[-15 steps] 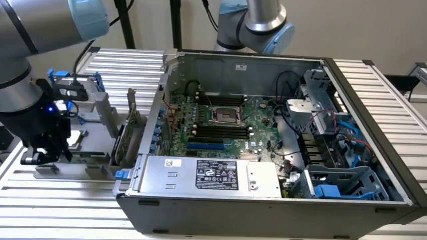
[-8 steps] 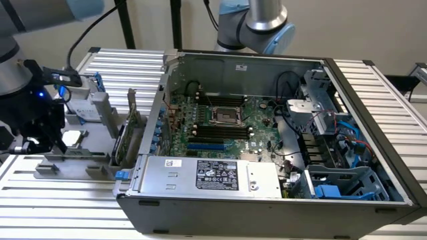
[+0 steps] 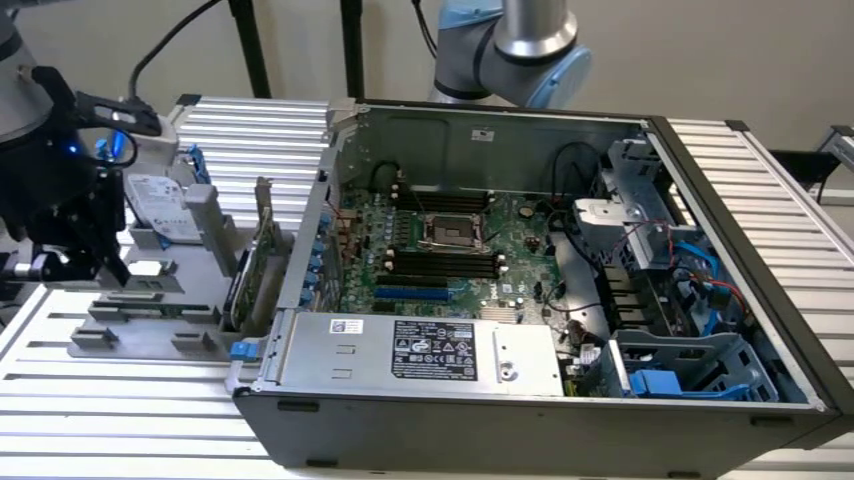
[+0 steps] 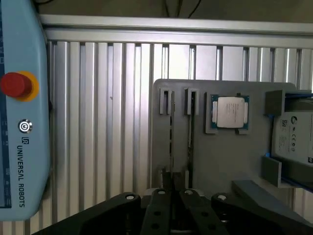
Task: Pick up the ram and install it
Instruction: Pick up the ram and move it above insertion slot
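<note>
Ram point(image 4: 171, 142) is on edge at a narrow slot of the gray plate point(image 4: 220, 161). It shows as a thin dark strip by the slot's raised end blocks, with a twin slot just beside it. The gripper point(image 4: 173, 201), black and dotted with small screws, is up in the air above the plate, in line with the strip. Whether it is clamped on the stick or merely close to it I cannot tell. Elsewhere on the plate lie a square silver processor point(image 4: 230, 111) in a blue-edged frame and a hard drive point(image 4: 293, 137) with a white label. Off the plate, the open computer case point(image 3: 534, 430) shows a green board with long black slots point(image 3: 441, 262). The stick looks thin, stiff and smooth-sided, so a hold taken off-centre would probably let it tip or slide. Lowered crooked, it could bind against the walls of a slot in the case. The ribbed metal table point(image 4: 107, 122) under the case may let the case shift if the stick jams.
</note>
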Controlling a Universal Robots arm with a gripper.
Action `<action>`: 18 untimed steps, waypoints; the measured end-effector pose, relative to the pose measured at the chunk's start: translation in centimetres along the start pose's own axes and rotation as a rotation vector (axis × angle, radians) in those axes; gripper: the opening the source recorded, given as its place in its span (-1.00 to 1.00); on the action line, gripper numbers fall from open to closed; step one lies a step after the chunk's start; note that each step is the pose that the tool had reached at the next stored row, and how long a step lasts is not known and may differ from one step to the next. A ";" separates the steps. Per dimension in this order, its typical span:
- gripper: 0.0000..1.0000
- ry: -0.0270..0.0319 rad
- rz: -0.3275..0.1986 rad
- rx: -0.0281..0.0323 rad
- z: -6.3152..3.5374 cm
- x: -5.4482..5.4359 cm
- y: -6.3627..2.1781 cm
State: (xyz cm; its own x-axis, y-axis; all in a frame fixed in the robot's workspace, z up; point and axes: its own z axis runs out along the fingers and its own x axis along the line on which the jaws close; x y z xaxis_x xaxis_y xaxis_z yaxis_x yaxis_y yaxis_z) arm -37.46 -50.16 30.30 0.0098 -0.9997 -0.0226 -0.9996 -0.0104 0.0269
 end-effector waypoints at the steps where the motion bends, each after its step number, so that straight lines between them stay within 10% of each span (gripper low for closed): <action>1: -0.73 -0.0009 -0.001 0.0001 -0.45 0.0 -0.30; 18: -0.73 -0.0377 -0.015 0.0002 -7.53 -0.1 -6.57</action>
State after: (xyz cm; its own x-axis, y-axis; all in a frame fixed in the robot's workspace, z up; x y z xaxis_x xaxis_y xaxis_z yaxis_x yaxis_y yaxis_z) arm -30.69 -50.18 37.65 0.0235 -0.9979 -0.0607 -0.9993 -0.0251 0.0261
